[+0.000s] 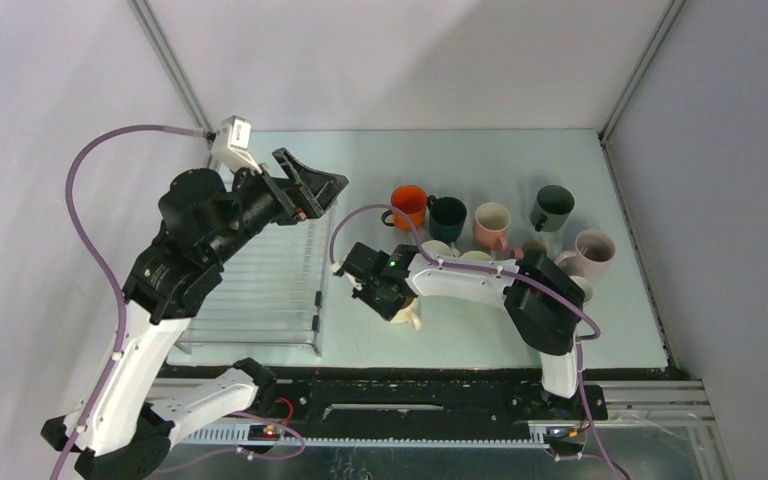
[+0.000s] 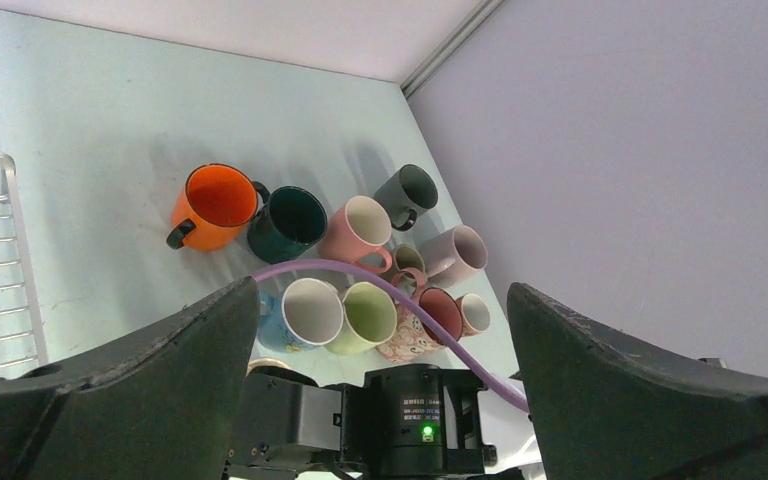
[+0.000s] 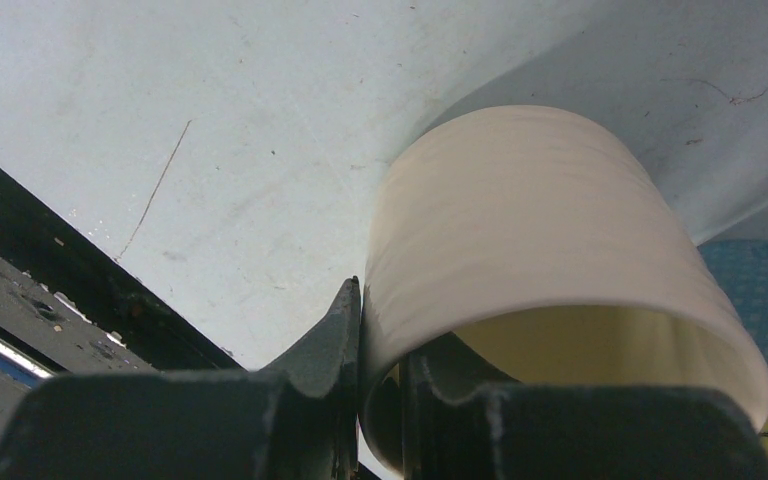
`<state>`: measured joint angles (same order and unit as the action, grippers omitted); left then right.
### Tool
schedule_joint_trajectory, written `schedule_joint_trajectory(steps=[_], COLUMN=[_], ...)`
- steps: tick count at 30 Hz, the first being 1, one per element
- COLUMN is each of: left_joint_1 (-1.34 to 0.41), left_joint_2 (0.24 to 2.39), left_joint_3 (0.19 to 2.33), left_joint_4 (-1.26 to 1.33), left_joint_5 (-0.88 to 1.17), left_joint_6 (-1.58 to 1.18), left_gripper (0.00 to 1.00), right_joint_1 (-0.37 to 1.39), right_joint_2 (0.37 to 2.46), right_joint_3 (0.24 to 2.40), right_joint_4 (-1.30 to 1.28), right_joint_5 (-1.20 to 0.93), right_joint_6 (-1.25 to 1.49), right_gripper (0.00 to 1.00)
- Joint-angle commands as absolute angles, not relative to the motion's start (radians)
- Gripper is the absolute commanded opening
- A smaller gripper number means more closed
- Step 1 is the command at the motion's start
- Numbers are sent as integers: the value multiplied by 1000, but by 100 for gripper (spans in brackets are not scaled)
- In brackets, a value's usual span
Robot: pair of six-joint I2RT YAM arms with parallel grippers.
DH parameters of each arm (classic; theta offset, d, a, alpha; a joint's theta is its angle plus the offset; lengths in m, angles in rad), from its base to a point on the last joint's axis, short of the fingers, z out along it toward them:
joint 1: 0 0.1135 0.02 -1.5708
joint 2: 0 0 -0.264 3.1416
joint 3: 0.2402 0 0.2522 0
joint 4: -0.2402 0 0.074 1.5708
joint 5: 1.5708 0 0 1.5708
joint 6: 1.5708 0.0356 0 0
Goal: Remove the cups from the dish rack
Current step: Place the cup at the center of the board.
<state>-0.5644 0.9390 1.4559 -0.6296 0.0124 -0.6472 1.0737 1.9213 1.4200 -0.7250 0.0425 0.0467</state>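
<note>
the right gripper (image 3: 375, 330) clamped the wall of a cream mug (image 3: 520, 200) (one finger inside, one outside) over the table (image 1: 480, 150), just right of the dish rack (image 1: 260, 290); the left gripper (image 1: 312, 182) gaped wide above the rack's far corner.

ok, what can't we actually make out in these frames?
Cream mug: top view, right gripper covers most of it; right wrist view shows only its wall, no handle, nor whether it touches the table.
Dish rack: top view, left arm covers much of it; left wrist view cuts it at the frame edge.
Near row of mugs: top view, right arm hides them; exact count unclear.
</note>
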Motion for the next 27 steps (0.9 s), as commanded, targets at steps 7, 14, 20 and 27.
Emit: schedule_joint_trajectory(steps=[7,14,20,27], left_joint_1=[-561,-561,-561,-561], left_joint_2=[942,945,944,942], left_joint_3=[1485,1492,1508,1528], left_joint_4=[-595,-595,-602,-606], left_joint_5=[32,40,46,61], left_joint_6=[-640,-640,-637,-627], left_gripper=[100,100,100,100], right_joint_1=[1063,1062,1066,1071], right_joint_2=[1917,1890,1845,1744], right_joint_3=[1486,1514,1540,1592], right_joint_4=[-749,-775,-802,-825], right_joint_5=[71,71,68,66], right_joint_6=[41,46,59,87], right_gripper=[31,41,47,63])
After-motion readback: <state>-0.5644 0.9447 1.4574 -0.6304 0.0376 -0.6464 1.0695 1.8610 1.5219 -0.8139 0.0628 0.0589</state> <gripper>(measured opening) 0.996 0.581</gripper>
